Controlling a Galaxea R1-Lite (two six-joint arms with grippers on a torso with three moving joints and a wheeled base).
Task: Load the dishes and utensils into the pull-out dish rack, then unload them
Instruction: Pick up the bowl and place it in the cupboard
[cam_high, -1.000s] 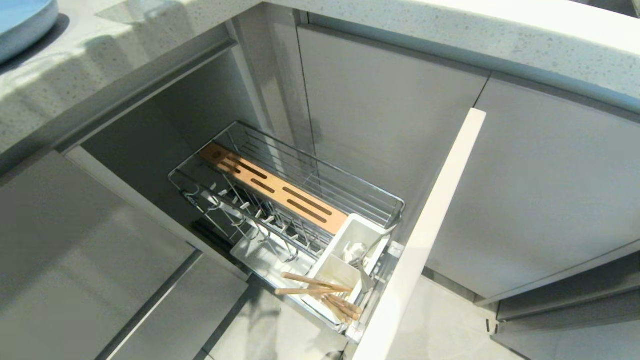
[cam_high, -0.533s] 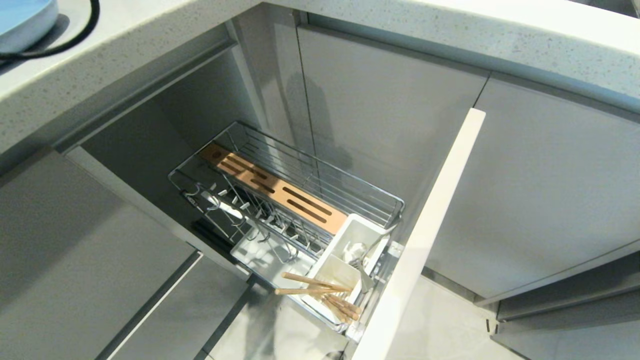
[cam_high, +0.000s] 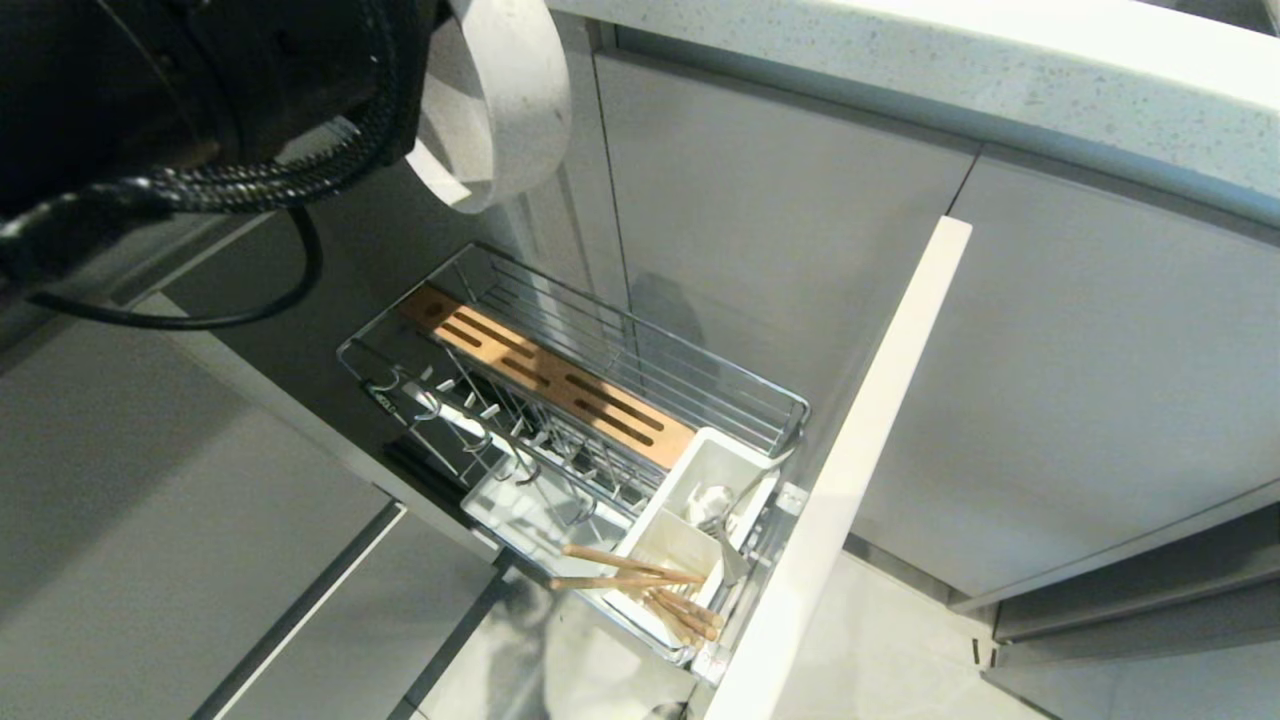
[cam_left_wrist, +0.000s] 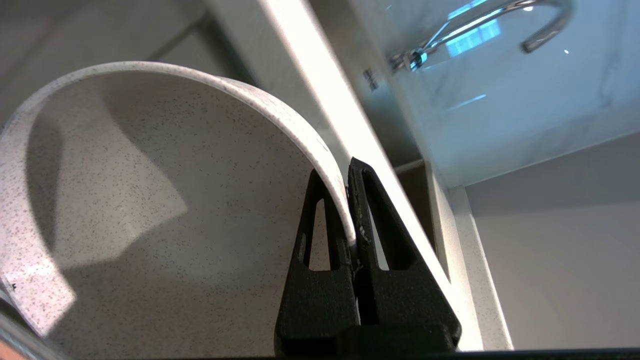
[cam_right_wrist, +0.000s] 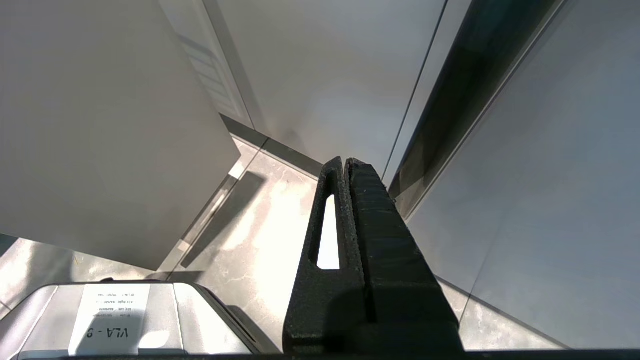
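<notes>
My left gripper (cam_left_wrist: 352, 200) is now swinging in at eleven o'clock, jaws clamping the white bowl's (cam_high: 495, 95) rim, bringing it toward the pull-out dish rack (cam_high: 620, 370).

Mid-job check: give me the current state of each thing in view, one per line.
Pull-out dish rack: pulled out, plate prongs bare.
White bowl: clamped by its rim in the left gripper, tilted above the rack.
Chopsticks: lying across the white caddy.
Spoon: in the caddy.
Right gripper: shut, holding nothing, away from the rack.
</notes>
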